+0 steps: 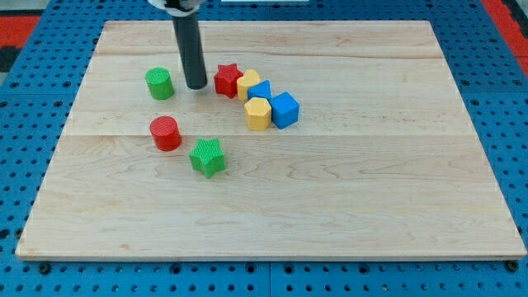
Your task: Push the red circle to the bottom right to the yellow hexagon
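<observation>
Resting on the wooden board (346, 206), my tip (196, 86) stands at the lower end of a straight dark rod (189, 45) that comes down from the view's top; it is a bare rod end with no jaws, so it neither opens, closes nor grips anything. It sits between the green cylinder (159, 83), just to the view's left, and the red star (228, 79), just to the view's right, touching neither as far as can be seen. The red circle (165, 133), a short round block, stands toward the view's bottom-left of my tip, near but apart from it, and apart from the green star (208, 157) that lies just to its lower right. The yellow hexagon (258, 113) sits well to the right of the red circle, pressed into a tight cluster: the blue cube (285, 109) touches its right side, a second blue block (260, 90) sits just above it, and another yellow block (247, 82), a heart, lies between that one and the red star. The stretch of board between red circle and yellow hexagon holds only the green star, slightly below the direct line. The board lies on a blue perforated surface (33, 99). No containers appear.
</observation>
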`<state>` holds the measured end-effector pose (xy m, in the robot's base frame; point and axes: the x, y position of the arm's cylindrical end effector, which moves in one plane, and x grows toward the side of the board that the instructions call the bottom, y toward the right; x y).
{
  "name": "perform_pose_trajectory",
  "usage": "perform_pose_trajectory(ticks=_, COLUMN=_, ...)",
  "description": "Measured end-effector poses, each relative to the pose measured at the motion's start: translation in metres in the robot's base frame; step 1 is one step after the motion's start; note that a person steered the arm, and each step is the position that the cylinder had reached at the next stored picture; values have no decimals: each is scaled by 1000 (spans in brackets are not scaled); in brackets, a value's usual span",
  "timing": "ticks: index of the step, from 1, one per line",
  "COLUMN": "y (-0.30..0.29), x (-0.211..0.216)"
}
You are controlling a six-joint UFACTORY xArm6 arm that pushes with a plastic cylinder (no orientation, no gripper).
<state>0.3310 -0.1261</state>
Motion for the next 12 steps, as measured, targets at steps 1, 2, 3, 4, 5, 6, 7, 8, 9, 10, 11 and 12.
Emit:
perform_pose_trajectory(ticks=1, y=19, x=-31)
perform_pose_trajectory(ticks=2, y=78, x=-38)
perform_pose_trajectory(ticks=3, y=78, x=-32)
perform_pose_trajectory(ticks=4, y=22, x=-20)
perform_pose_trajectory(ticks=5, y=37, x=10)
perform_pose_trajectory(ticks=6, y=49, x=33)
perform_pose_trajectory(ticks=7, y=1, x=34)
perform_pose_trajectory(ticks=8, y=-79, x=52)
perform_pose_trajectory(ticks=9, y=-87, x=119)
perform_pose_trajectory(ticks=10, y=-15, x=136)
perform_pose_trajectory(ticks=11, y=-46, x=128)
perform_pose_trajectory(ticks=12, y=-59, x=110)
